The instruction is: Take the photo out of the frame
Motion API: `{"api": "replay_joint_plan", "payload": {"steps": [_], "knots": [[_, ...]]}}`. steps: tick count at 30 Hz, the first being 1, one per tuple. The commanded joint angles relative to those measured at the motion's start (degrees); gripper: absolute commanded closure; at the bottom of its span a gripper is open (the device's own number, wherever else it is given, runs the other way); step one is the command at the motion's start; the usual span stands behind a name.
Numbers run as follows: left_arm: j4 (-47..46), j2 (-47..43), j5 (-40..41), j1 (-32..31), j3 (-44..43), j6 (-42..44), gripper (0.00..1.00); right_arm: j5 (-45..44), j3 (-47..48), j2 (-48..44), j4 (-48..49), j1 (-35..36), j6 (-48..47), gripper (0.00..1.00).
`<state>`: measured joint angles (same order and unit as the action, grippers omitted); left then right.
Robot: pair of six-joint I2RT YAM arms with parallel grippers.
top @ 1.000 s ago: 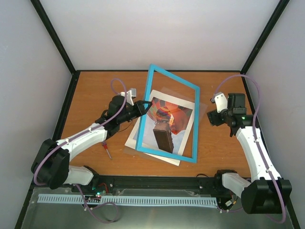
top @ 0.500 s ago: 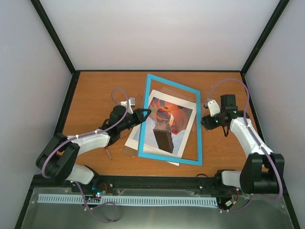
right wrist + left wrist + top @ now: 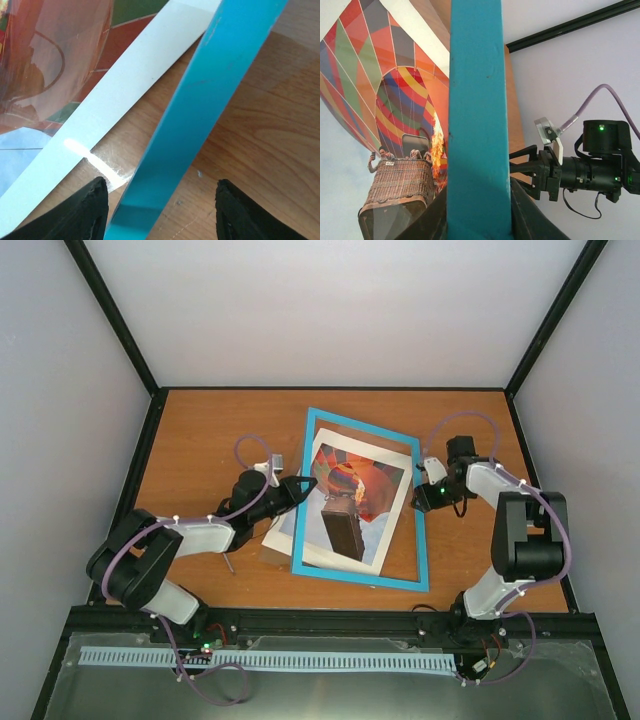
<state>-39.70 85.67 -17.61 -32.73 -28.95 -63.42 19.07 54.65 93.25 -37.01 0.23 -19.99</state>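
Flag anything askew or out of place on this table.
The frame sits skewed over the photo and white mat, not squared with them; its right bar is out over bare table. The left hand clamps its left bar. A small red-handled tool lies loose beside the left arm.

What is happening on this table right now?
The left gripper is shut on the left rail of the blue frame. The right gripper, jaws apart, straddles the frame's right rail without gripping it yet. The balloon photo lies under the frame on the table, showing through its opening.
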Motion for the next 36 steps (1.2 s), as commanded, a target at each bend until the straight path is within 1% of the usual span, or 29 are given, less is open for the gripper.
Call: {"api": "replay_joint_plan", "payload": {"steps": [1,8,14,16,20,22,24,27,29,34,36], "knots": [[-2.78,0.73,0.47,-0.05,1.34,6.66,0.95,2.54,2.01,2.12,1.61,-0.40,1.95,0.46],[-3.99,1.74,-0.23,-0.05,1.36,5.88,0.94,1.13,1.41,4.77,2.84,-0.38,3.44,0.57],[-4.24,2.76,-0.81,-0.13,0.80,5.68,0.89,0.31,1.48,5.52,3.28,-0.41,4.83,0.68],[-4.19,3.05,-0.92,-0.14,0.61,5.60,0.82,-0.04,1.77,5.69,2.95,-0.41,5.26,0.72],[-2.79,3.41,-0.95,-0.23,-0.37,5.68,0.56,-2.47,2.61,5.23,2.80,-0.41,6.38,0.84],[-0.49,3.10,-0.78,-0.23,-1.24,6.04,0.47,-3.09,3.50,4.67,1.95,-0.72,6.76,0.88],[2.38,2.28,-0.66,-0.23,-2.13,6.74,0.40,-2.64,4.51,4.31,0.84,-1.88,6.85,0.95],[6.87,-0.08,0.20,-0.23,-2.86,7.86,0.35,-2.10,6.30,4.13,-1.29,-4.63,5.60,0.97],[9.77,-2.42,1.09,-0.18,-2.62,8.67,0.32,-2.11,7.68,4.15,-2.21,-8.11,4.17,0.97],[15.84,-9.55,4.95,-0.23,-0.92,10.90,0.31,-3.87,11.93,5.59,-3.39,-16.97,-0.50,0.97],[17.92,-12.84,6.44,-0.21,-0.10,11.94,0.31,-4.03,15.22,7.40,-4.29,-20.62,-2.16,0.97]]}}
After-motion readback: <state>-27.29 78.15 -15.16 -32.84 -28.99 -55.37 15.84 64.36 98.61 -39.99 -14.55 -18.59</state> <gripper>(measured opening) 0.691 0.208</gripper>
